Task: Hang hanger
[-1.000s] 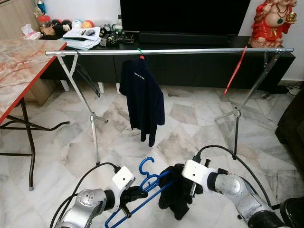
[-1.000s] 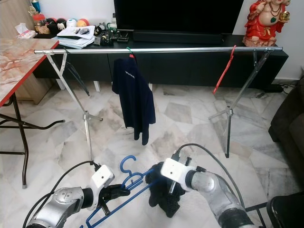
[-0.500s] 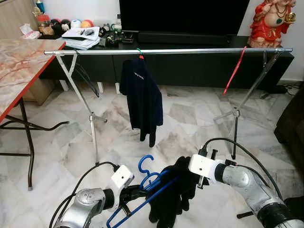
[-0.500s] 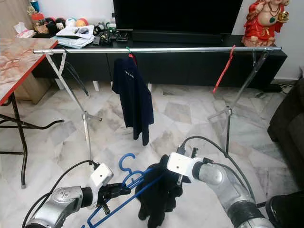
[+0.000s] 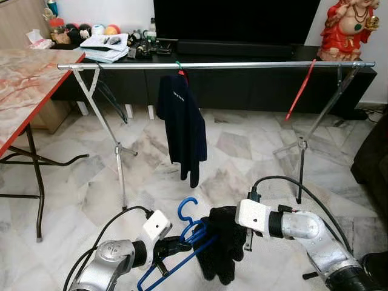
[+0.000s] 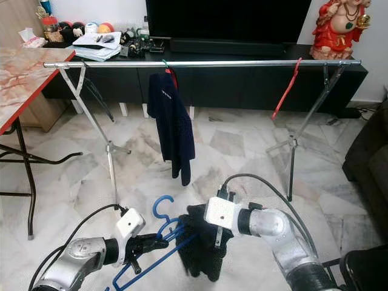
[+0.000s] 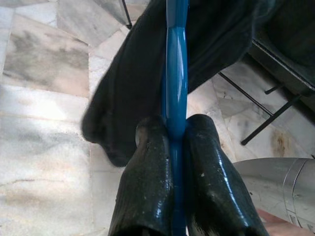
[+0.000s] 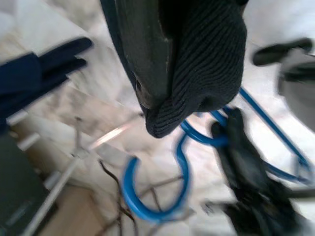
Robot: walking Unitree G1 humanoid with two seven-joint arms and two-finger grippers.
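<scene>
A blue plastic hanger (image 5: pixel 189 225) is held low over the floor, hook up, by my left gripper (image 5: pixel 174 247). In the left wrist view both fingers (image 7: pixel 147 167) press on its blue bar (image 7: pixel 175 73), so this gripper is shut on it. My right gripper (image 5: pixel 229 223) is shut on a black knit garment (image 5: pixel 221 251) that hangs bunched against the hanger's right side. In the right wrist view the knit cloth (image 8: pixel 206 59) wraps one finger, with the hanger's hook (image 8: pixel 147 196) beyond. Ahead stands the steel clothes rail (image 5: pixel 242 64).
A navy garment (image 5: pixel 185 124) hangs on the rail left of centre and a bare red hanger (image 5: pixel 301 90) near its right end. A marble-topped table (image 5: pixel 24 79) is at the left, a dark sofa (image 5: pixel 373 157) at the right, and a black TV cabinet (image 5: pixel 242 88) behind the rail.
My right gripper has moved a little up with the black garment. The garment hangs more bunched than half a second ago. The left gripper has hardly moved.
</scene>
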